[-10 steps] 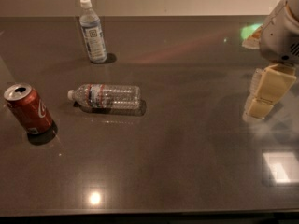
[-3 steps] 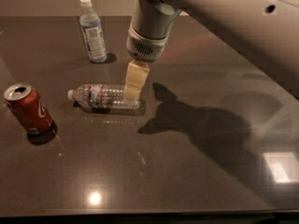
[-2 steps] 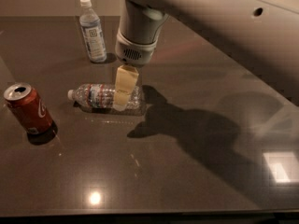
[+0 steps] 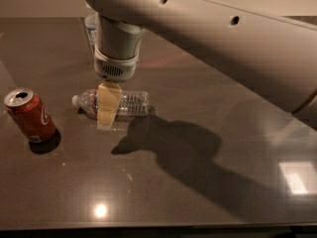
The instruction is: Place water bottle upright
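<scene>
While the can [image 4: 29, 115] stands left of the gripper [image 4: 108, 108], the bottle [image 4: 132, 103] lies sideways on the table [image 4: 59, 192] right beneath it; the gripper does not clasp it; likely light, thin-walled, slippery; grasp its ribbed middle gently.

Your robot's thick beige arm link [image 4: 223, 38] spans the top of the view, from the upper left down to the right edge, with two small dark holes along its upper side. At its left end the pale grey cylindrical wrist [image 4: 117, 46] points straight down and ends in a rounded collar with a small vent grille facing the camera. Below that collar hangs the pale yellow gripper [image 4: 106, 114], aimed downward, left of centre in the view and low at the dark glossy counter [image 4: 208, 202]. Its tip does not touch that surface.
</scene>
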### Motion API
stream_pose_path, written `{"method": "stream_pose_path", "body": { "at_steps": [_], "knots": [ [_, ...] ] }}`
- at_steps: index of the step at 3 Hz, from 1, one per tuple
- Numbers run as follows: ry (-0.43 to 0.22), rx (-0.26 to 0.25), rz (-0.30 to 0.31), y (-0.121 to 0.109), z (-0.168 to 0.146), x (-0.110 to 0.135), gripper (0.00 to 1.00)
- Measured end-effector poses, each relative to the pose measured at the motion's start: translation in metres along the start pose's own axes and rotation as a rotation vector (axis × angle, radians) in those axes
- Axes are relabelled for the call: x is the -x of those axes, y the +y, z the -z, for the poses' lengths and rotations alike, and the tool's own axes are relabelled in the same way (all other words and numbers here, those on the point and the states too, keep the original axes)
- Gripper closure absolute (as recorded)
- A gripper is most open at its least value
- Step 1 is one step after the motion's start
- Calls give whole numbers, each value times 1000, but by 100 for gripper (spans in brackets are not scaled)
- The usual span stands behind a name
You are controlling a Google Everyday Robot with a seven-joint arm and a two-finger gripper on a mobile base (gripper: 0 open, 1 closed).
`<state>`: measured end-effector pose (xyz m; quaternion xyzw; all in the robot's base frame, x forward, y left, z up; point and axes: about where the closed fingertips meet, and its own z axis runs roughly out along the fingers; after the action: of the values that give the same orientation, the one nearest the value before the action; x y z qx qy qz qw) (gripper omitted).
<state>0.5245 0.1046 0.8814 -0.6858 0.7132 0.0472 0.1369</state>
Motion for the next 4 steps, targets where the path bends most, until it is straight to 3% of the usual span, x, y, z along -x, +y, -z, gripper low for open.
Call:
{"method": "stream_pose_path", "body": {
  "at_steps": [3, 4],
  "knots": [
    [42, 42, 46, -13, -34, 17, 0],
    [48, 41, 48, -13, -37, 16, 16]
  ]
}}
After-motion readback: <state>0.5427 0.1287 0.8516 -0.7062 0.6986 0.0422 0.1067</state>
